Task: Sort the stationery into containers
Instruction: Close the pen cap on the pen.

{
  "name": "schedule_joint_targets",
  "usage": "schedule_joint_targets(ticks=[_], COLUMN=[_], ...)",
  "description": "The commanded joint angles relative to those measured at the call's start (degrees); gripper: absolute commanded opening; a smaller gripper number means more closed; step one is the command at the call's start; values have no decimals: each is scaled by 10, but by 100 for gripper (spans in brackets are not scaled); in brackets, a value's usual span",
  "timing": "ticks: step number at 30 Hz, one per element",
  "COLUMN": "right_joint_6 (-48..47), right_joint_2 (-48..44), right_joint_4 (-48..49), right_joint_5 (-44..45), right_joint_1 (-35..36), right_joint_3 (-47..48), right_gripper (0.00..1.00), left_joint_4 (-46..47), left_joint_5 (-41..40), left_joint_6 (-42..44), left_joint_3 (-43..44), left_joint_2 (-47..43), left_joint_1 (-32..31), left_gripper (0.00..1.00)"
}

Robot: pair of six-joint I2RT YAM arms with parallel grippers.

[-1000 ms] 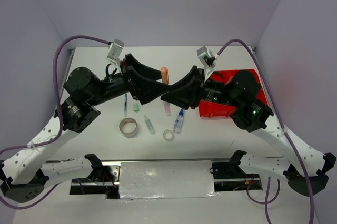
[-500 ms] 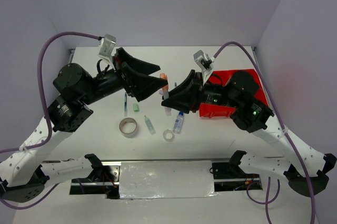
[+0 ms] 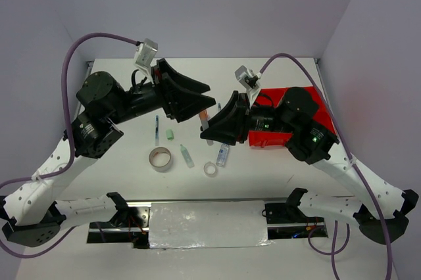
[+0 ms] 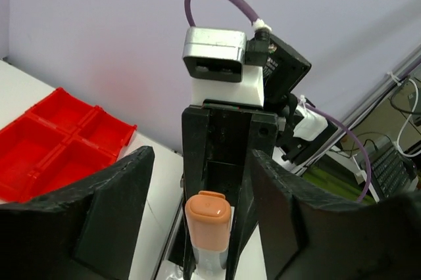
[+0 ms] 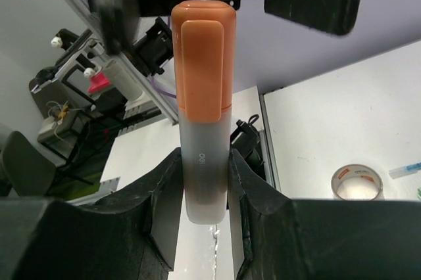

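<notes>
Above table (image 3: 276, 165), right jaws grip orange-capped marker (image 5: 202, 116), parted left jaws flanking it.

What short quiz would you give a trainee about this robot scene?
1. True or false: the right gripper is clamped on the orange-capped translucent marker.
2. How do the jaws of the left gripper stand? A) open, either side of the marker's cap; B) shut tight on the cap; C) out of every view.
3. Which lies closer to the near edge of the white table: the beige tape roll or the thin dark pen?
Key: 1 true; 2 A; 3 the beige tape roll.
</notes>
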Motion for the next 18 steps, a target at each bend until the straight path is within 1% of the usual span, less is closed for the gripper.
schedule_joint_targets(ticks=[1, 2, 4, 5, 6, 7, 8, 11, 15, 18], right_joint_6=[3, 2, 4, 9, 12, 12, 12, 10, -2, 6], right_joint_2=[-2, -2, -2, -2, 1, 2, 4, 15, 30, 43], right_joint_4=[10, 9, 11, 18, 24, 27, 27, 27, 17, 38], right_joint_5=[-4, -2, -1, -2, -3, -4, -5, -3, 32, 48], right_joint_1=[-1, -1, -4, -5, -6, -6, -8, -8, -13, -30], right_joint_3=[26, 27, 28, 28, 28, 31, 36, 54, 103, 147], right_gripper=[0, 0, 0, 0, 0, 0, 0, 0, 0, 0], left_joint_4=[35, 37, 37, 50, 55, 57, 56, 56, 57, 68], left_joint_5=[29, 31, 35, 41, 43, 50, 52, 65, 70, 81], left_joint_6=[-11, -14, -19, -22, -24, -26, -29, -36, -48, -60], left_joint_3=[-7, -10, -14, -19, -21, -25, -25, -25, -40, -61], left_joint_2=[-8, -11, -13, -14, -15, -14, -11, -5, -3, -8], left_joint_1=[-1, -1, -1, -1, -1, -1, -1, -1, -1, -2], left_gripper=[71, 59, 49, 42, 39, 34, 21, 0, 0, 0])
